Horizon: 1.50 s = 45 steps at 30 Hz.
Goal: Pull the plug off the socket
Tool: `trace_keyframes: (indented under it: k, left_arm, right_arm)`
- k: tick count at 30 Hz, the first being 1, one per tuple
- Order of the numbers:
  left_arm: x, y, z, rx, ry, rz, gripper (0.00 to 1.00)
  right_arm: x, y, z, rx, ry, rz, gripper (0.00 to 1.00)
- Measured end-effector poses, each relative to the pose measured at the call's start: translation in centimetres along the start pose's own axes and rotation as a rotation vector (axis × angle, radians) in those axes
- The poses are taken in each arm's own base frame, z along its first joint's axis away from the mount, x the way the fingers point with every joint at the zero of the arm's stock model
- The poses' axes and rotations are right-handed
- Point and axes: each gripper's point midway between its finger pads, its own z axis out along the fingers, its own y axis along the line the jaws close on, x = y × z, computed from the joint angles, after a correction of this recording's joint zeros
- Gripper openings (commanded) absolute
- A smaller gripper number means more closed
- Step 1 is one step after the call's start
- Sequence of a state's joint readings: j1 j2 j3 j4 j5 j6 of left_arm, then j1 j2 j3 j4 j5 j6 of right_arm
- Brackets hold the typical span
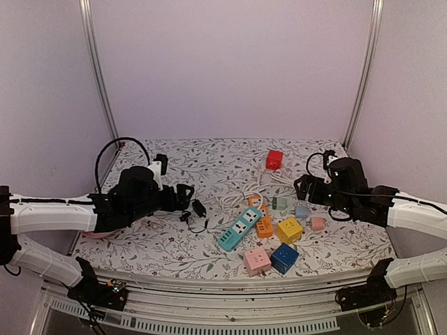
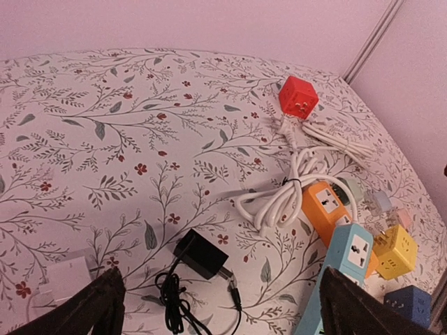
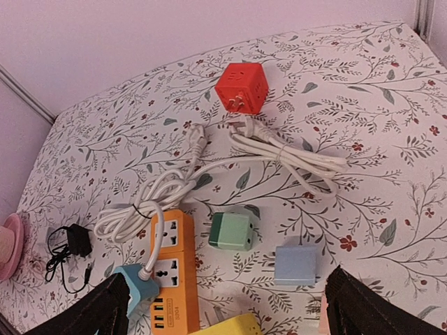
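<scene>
A black plug adapter (image 1: 199,207) with a thin black cord lies loose on the floral table, in no socket. The left wrist view shows it (image 2: 202,255) between my fingers and below them. My left gripper (image 1: 183,196) (image 2: 223,317) is open and empty just left of it. A light blue power strip (image 1: 239,229) (image 2: 342,272) and an orange power strip (image 1: 262,220) (image 3: 172,269) lie at the centre, their visible sockets empty. My right gripper (image 1: 302,187) (image 3: 234,317) is open and empty, above a green cube (image 3: 232,231) and a pale blue cube (image 3: 295,264).
Coiled white cable (image 1: 244,190) (image 3: 140,202) runs from the strips toward a red cube socket (image 1: 274,160) (image 3: 241,86). Yellow (image 1: 289,229), pink (image 1: 257,262) and dark blue (image 1: 284,257) cubes sit near the front. A pink dish (image 1: 98,234) lies at the left edge.
</scene>
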<state>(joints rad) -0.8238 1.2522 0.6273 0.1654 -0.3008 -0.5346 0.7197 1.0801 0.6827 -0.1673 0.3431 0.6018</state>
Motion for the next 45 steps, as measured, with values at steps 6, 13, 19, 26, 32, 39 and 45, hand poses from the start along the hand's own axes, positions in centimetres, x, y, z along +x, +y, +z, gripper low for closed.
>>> trace_keyframes:
  k: [6, 13, 19, 26, 32, 39, 45]
  left_arm:
    - [-1.4, 3.0, -1.4, -0.073, -0.054, -0.019, 0.97]
    - [-2.6, 7.8, -3.0, -0.2, -0.123, -0.061, 0.97]
    - [-2.5, 14.4, -4.3, -0.388, -0.155, -0.124, 0.97]
    - [-3.5, 20.1, -6.2, -0.605, -0.224, -0.173, 0.97]
    - [-2.5, 24.9, -7.0, -0.808, -0.207, -0.167, 0.97]
    - [-5.4, 25.1, -6.2, -0.719, -0.297, -0.051, 0.97]
    - [-6.6, 25.3, -6.6, -0.678, -0.389, 0.103, 0.97]
  right_arm:
    - [-2.0, -5.1, 0.1, 0.13, -0.057, 0.004, 0.99]
    - [-3.7, -11.8, 0.0, 0.268, -0.153, 0.011, 0.99]
    - [-3.7, -15.3, 0.2, 0.329, -0.244, -0.007, 0.99]
    - [-6.1, -19.6, 0.8, 0.436, -0.355, 0.013, 0.99]
    - [-6.6, -21.5, 1.0, 0.482, -0.458, -0.04, 0.99]
    - [-5.8, -22.9, 1.3, 0.502, -0.518, -0.111, 0.99]
    - [-6.8, -21.6, 1.7, 0.421, -0.574, -0.18, 0.99]
